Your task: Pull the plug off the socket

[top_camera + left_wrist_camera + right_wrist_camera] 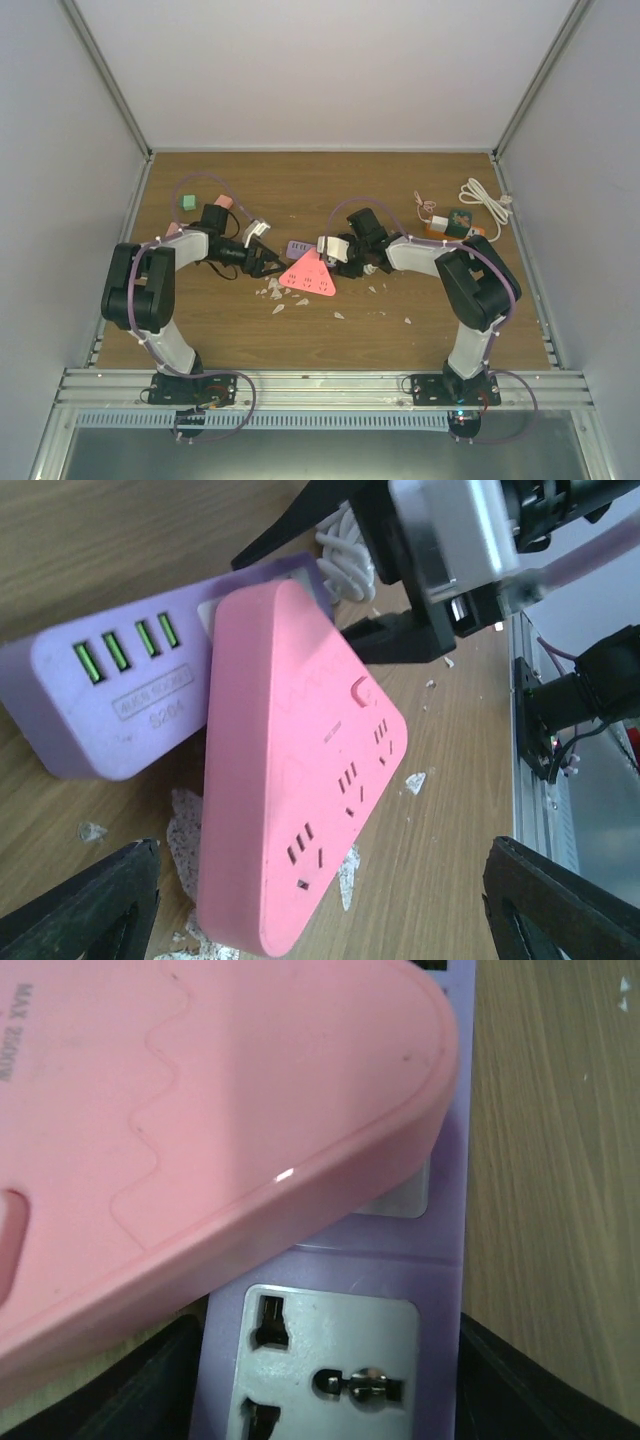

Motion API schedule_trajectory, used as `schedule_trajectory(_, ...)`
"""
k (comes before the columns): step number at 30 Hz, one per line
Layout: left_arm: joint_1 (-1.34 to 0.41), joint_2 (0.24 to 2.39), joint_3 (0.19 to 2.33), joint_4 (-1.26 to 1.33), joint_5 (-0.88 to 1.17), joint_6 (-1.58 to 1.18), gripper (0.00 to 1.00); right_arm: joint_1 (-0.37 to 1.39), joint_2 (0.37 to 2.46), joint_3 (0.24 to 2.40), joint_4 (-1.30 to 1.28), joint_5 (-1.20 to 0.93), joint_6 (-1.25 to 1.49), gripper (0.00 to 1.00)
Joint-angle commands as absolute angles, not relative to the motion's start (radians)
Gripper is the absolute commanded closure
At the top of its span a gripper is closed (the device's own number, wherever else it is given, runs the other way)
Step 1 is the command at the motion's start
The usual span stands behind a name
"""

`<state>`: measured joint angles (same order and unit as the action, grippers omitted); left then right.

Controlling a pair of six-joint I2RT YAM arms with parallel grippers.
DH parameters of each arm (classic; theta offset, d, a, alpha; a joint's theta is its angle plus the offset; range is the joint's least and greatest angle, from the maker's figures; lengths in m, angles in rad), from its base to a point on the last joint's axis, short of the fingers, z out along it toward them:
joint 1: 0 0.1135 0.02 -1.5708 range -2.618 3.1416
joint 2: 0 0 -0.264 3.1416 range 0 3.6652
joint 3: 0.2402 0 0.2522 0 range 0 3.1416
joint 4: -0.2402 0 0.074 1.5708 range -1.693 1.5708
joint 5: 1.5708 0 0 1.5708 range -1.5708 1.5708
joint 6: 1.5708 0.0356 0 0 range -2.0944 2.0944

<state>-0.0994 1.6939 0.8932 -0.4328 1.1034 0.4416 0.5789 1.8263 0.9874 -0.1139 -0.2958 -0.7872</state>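
The orange socket (470,232) lies far over on the right side of the brown wooden surface (330,190), near the back. A dark plug (459,221) sits on it, and a curled white cord (487,200) lies just behind it. Both arms are well away from the socket, over the middle of the surface. There a pink three-cornered power strip (310,272) lies with one corner on top of a purple power strip (110,700). The left gripper (268,262) is at the left side of the pink strip. Its jaws are wide, with one finger on each side of the pink strip, and they are not touching it. The right gripper (330,1380) is at the other end, over the purple strip. Its jaws are more than half open, with a black finger (150,1385) right up against each long side of the purple strip. I cannot tell if they are squeezing it. Small white bits (275,292) lie on the wood around the pink strip. A little green block (188,201) sits at the back on the left.
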Motion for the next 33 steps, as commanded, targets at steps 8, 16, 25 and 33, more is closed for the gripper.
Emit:
schedule_trajectory(8,-0.111,1.769,0.862,-0.356,1.127,0.410,0.19,0.592,1.801,0.949,-0.087,-0.387,-0.815,0.49)
schedule_trajectory(16,-0.139,1.803,0.884,-0.368,1.115,0.397,0.26,0.611,1.795,0.943,-0.068,-0.377,-0.798,0.56)
schedule_trajectory(25,-0.203,1.859,0.923,-0.389,1.124,0.391,0.30,0.614,1.779,0.914,-0.019,-0.361,-0.781,0.59)
schedule_trajectory(33,-0.268,1.897,0.956,-0.413,1.094,0.406,0.36,0.613,1.773,0.910,-0.008,-0.351,-0.772,0.63)
